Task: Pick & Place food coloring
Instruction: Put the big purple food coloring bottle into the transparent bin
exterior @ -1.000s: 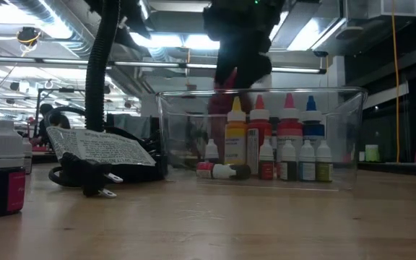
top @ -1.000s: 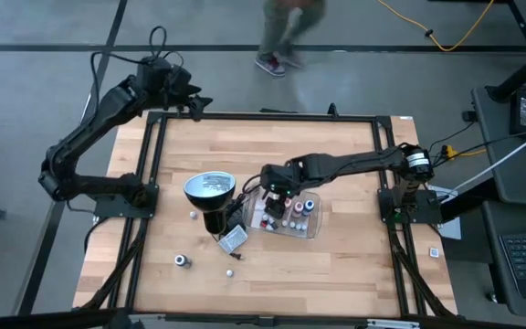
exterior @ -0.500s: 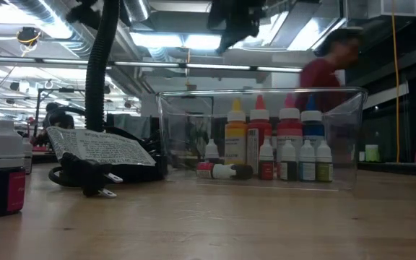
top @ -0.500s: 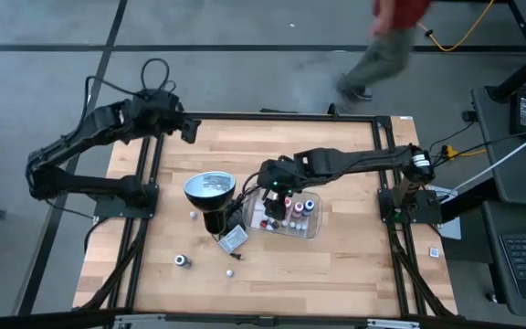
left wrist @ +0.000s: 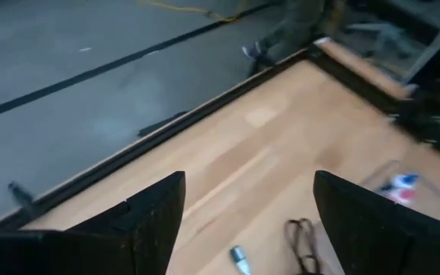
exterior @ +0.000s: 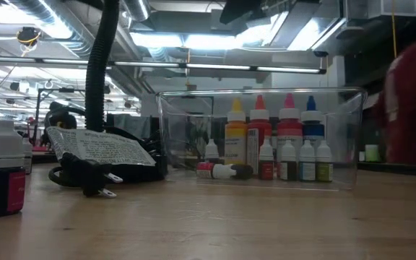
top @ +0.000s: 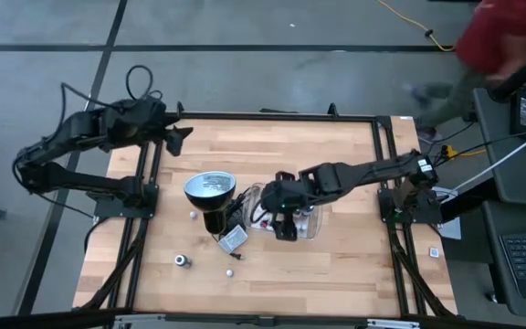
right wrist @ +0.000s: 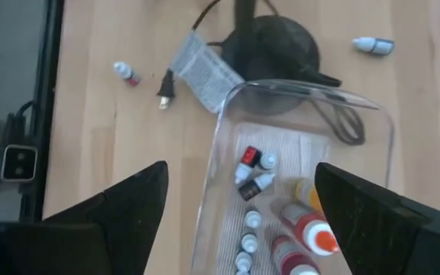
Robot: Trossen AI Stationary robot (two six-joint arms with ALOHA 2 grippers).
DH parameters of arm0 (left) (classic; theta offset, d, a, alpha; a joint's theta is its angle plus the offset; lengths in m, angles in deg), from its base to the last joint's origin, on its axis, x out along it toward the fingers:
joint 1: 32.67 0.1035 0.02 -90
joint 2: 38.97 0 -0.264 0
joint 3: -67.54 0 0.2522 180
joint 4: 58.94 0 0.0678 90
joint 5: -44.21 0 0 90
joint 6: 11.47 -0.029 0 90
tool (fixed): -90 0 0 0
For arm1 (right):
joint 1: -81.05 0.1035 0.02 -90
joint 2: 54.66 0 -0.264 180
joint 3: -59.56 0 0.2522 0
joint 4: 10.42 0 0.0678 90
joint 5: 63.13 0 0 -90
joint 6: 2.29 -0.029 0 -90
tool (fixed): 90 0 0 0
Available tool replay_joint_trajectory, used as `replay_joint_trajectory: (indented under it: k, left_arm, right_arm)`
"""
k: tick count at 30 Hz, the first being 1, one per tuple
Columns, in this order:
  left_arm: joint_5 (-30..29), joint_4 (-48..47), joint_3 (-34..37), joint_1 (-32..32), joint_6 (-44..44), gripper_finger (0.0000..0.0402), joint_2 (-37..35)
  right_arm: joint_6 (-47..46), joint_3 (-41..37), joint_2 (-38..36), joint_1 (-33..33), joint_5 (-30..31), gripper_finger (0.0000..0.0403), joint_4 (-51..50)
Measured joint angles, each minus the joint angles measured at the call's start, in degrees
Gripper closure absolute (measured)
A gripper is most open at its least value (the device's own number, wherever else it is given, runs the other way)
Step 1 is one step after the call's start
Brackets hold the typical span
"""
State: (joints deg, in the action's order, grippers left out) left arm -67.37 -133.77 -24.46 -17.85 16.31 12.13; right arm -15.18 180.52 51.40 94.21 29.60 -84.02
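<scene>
The food coloring bottles (exterior: 273,144) stand and lie inside the clear plastic tray (exterior: 179,137) at mid-table; they also show in the right wrist view (right wrist: 281,221). Three more bottles lie loose on the wood: a dark one (top: 183,261), a white one (top: 229,271) and a small one (top: 193,216). My right gripper (top: 286,227) hangs above the tray (right wrist: 304,92), open and empty (right wrist: 241,172). My left gripper (top: 179,133) waits open and empty (left wrist: 249,179) over the table's far left corner.
A black lamp with a round silvery head (top: 210,190) stands just left of the tray, its cord, plug and paper tag (top: 234,238) lying beside it. A person in red (top: 510,37) moves beyond the table's far right corner. Bare wood lies along the near edge.
My right gripper has risen out of the tray and gone toward the table's near edge, staying above the tray. My left gripper has drawn back toward the table's left edge. The person has walked from behind the table's middle to its far right.
</scene>
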Motion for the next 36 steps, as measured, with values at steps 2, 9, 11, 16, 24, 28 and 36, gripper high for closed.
replay_joint_trajectory:
  k: [2,9,11,16,24,28,36]
  left_arm:
    - [2.06,-0.91,-2.59,-0.16,-1.55,0.0121,0.04]
    - [8.59,-5.56,-12.71,-2.13,-5.25,0.0121,0.16]
    - [9.69,-8.00,-15.37,-3.36,-5.26,0.0121,0.17]
    - [13.95,-15.65,-19.33,-6.70,-3.18,0.0121,0.32]
    - [21.68,-26.85,-19.47,-13.10,-0.10,0.0121,1.89]
    - [20.89,-28.94,-19.40,-16.79,4.94,0.0121,2.86]
    - [13.67,-28.97,-19.32,-25.61,20.12,0.0134,3.16]
  right_arm:
    - [0.12,0.00,0.00,0.72,-0.35,0.0073,-0.04]
    - [-2.36,0.00,0.00,2.17,-0.44,0.0073,-0.10]
    - [-3.67,-0.01,0.00,2.55,-0.44,0.0073,-0.08]
    - [-6.46,-0.02,0.00,3.47,0.12,0.0073,0.07]
    - [-11.09,-0.04,0.00,4.32,1.27,0.0073,0.31]
    - [-12.28,-0.04,0.00,4.66,3.68,0.0073,0.31]
    - [-16.70,-0.07,0.00,4.62,6.86,0.0073,0.29]
